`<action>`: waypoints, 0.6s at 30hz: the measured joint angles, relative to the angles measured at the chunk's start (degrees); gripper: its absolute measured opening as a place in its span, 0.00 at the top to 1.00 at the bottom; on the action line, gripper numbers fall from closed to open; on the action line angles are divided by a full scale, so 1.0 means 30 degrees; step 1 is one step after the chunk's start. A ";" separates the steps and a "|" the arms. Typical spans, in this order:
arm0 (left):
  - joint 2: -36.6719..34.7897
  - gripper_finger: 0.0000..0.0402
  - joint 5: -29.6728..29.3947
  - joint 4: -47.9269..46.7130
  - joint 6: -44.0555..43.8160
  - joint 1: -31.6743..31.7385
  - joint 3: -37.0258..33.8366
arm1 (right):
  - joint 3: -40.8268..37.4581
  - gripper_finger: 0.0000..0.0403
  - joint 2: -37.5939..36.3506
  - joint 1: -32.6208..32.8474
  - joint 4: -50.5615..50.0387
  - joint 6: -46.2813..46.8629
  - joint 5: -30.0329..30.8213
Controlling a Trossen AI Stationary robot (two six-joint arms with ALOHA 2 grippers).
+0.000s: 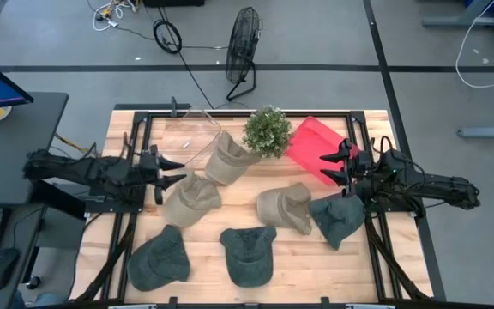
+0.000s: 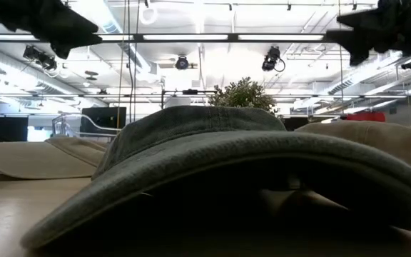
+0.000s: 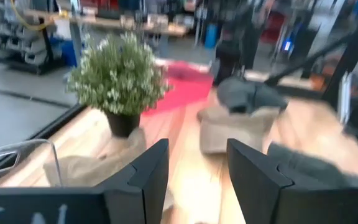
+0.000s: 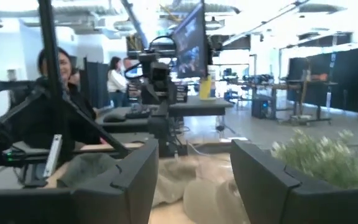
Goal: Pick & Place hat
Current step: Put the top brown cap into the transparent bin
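Note:
Several caps lie crown-up on the wooden table: three tan ones [image 1: 191, 199], [image 1: 228, 159], [image 1: 286, 207] and three grey-green ones [image 1: 159, 257], [image 1: 249, 254], [image 1: 336, 218]. The nearest grey-green cap [image 2: 220, 164] fills the low view. My left gripper [image 1: 173, 172] hovers open above the table's left side, beside the left tan cap. My right gripper [image 1: 340, 165] hovers open over the red container's [image 1: 312, 148] near edge, just beyond the right grey-green cap. Both grippers hold nothing.
A potted plant [image 1: 268, 130] stands at the table's far middle, on or just behind a tan cap. A clear plastic bin [image 1: 191, 133] sits at the far left and the red container at the far right. Bare wood shows between the caps.

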 joint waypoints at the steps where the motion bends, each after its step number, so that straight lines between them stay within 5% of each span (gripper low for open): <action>1: 0.0779 0.59 0.0002 -0.0421 -0.0005 -0.0006 0.0484 | 0.0442 0.49 0.0720 0.0006 -0.0043 0.0029 -0.0011; 10: 0.6293 0.59 0.3824 -0.2477 -0.3180 -0.0049 0.2717 | 0.4083 0.49 0.8450 0.0812 -0.0697 -0.0027 -0.0007; 18: 0.9443 0.59 0.4785 -0.2561 -0.4486 -0.0044 0.2717 | 0.6016 0.49 1.3872 0.2261 -0.0717 -0.1933 -0.0007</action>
